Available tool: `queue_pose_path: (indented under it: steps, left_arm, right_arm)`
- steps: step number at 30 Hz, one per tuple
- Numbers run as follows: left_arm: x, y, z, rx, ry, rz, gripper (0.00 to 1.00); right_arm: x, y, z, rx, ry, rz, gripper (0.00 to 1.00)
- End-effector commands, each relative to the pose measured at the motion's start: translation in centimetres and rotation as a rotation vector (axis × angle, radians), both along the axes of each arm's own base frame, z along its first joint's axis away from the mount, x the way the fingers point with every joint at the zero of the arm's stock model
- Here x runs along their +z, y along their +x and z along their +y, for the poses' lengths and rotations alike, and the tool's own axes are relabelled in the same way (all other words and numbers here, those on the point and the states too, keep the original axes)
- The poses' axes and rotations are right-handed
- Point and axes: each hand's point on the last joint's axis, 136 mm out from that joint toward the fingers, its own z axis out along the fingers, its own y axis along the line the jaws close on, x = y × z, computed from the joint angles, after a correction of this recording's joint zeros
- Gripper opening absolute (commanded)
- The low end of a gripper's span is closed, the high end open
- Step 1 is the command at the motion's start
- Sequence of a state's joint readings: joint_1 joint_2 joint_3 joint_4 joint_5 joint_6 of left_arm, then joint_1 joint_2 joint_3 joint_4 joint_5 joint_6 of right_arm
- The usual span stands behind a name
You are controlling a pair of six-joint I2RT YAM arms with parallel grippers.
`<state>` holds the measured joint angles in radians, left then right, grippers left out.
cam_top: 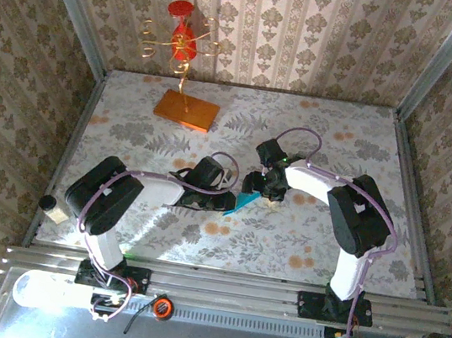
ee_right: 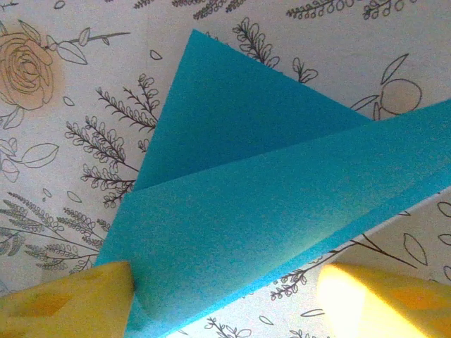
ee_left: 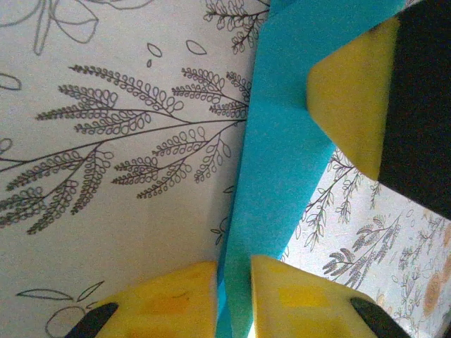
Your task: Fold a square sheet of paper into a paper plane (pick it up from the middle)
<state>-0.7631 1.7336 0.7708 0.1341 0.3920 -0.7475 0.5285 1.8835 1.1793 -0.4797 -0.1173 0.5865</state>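
While held mid-fold, paper (ee_right: pixel 246 204): cyan sheet, creased into a pointed layered shape, mid-table between both arms, one flap seems raised off the surface.
left hand (ee_left: pixel 232 282): pads narrow, pinched on a raised edge of the paper (looks gripped, paper runs right btwn the pads).
why: prob. holding that flap so it can be turned over along the crease.
right hand (ee_right: pixel 225 310): jaws wide, nothing clamped; paper spreads across the gap btwn its pads.
right finger (ee_left: pixel 352 105): one yellow pad sits on the paper just ahead of the left pinch. Judged as an anchor so the sheet won't slide.
stage: partway, not a finished dart yet; more lengthwise folds needed.
table (cam_top: pixel 327 235): floral print, paper contrasts well.
orange slab (cam_top: pixel 186 110): back-left, well apart from the paper.
wire ornament (cam_top: pixel 181 39): red+gold, stands on the slab, no obstacle.
in the way: mainly the 2 hands crowding each other over a small sheet; risk of a bump or tearing thin paper.
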Motion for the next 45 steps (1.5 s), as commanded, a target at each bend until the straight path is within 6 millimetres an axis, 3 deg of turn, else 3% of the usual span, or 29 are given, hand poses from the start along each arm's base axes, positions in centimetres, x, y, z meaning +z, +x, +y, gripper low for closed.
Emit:
queue_pose_path:
  steps: [1,7,13,16,19,23,29,40,45]
  left_arm:
    - [-2.9,-1.3,0.6,-0.022,0.072,0.056,0.21]
    - [-3.2,-1.6,0.7,-0.034,0.099,0.057,0.21]
    - [-3.6,-1.9,0.8,-0.056,0.148,0.055,0.21]
    - [-3.6,-2.0,0.8,-0.059,0.157,0.052,0.21]
    - [-3.6,-1.9,0.7,-0.059,0.16,0.048,0.21]
    - [-3.7,-2.0,0.6,-0.062,0.162,0.049,0.21]
    - [-3.9,-2.0,0.7,-0.061,0.167,0.052,0.21]
    - [-3.9,-2.0,0.5,-0.066,0.165,0.052,0.21]
    - [-3.8,-1.9,0.5,-0.067,0.164,0.049,0.21]
  right_arm:
    - [-2.7,-1.6,0.4,0.019,0.022,0.085,0.74]
    - [2.7,-1.1,0.1,-0.001,0.097,-0.022,0.75]
    - [5.1,-2.4,-1.0,-0.039,0.158,-0.072,0.75]
    - [6.0,-3.1,-0.2,-0.036,0.248,-0.092,0.73]
    - [7.0,-3.2,1.0,-0.04,0.355,-0.122,0.65]
    - [7.3,-2.9,2.5,-0.059,0.458,-0.117,0.42]
    - [6.7,-1.8,4.0,-0.083,0.503,-0.099,0.24]
    - [5.2,-0.1,5.6,-0.082,0.525,-0.071,0.18]
    - [4.6,0.0,5.3,-0.091,0.502,-0.068,0.18]
